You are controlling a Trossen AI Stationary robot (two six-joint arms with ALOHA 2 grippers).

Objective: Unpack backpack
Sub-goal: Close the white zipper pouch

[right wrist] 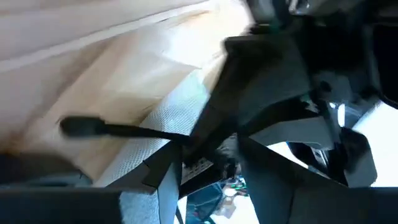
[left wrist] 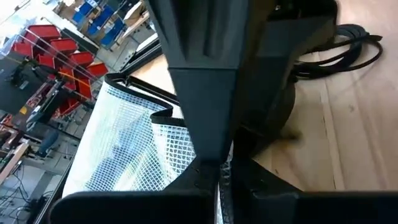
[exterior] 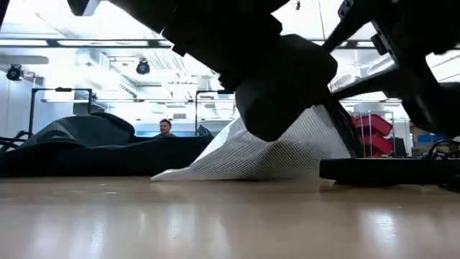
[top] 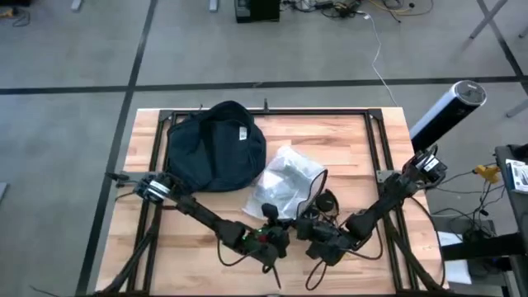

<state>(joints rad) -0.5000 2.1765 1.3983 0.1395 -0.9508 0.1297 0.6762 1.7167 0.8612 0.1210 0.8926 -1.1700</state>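
Wooden table, grey floor beyond

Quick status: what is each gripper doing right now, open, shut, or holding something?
Left gripper: shut on the mesh pouch.
Right gripper: beside the pouch's near edge, state cannot be told.

Floor: grey concrete, crossed by dark seam lines.
Cables: loose tangle on the floor beyond the worktop.
Worktop: pale wood planks in a black metal frame.
Ceiling lights: long bright strips overhead.
Bins: red, stacked on shelving at the far side of the room.
Person: seen from the shoulders up, behind the worktop.
Blue crates: stacked near red racks.
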